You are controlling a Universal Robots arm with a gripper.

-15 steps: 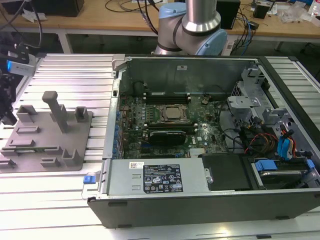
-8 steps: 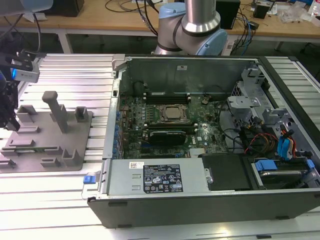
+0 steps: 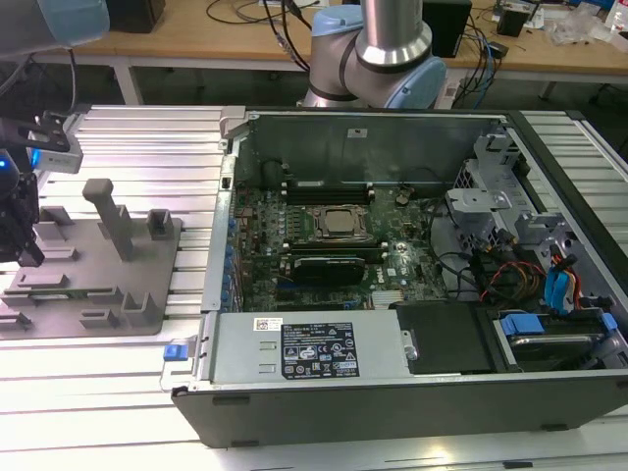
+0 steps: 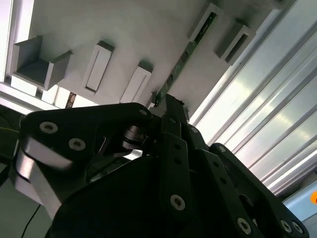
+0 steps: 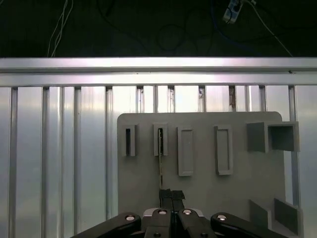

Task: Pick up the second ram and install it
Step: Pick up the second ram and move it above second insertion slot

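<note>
Your fingers (image 5: 166, 195) are pressed together just over the second ram (image 5: 160, 163) in the grey tray (image 5: 198, 198), 9 o'clock from the case (image 3: 343, 392).

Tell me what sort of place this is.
Probably a robotics lab or workshop: a robot arm stands behind an open computer case on a slotted aluminium table, with cable-strewn wooden workbenches behind.
</note>
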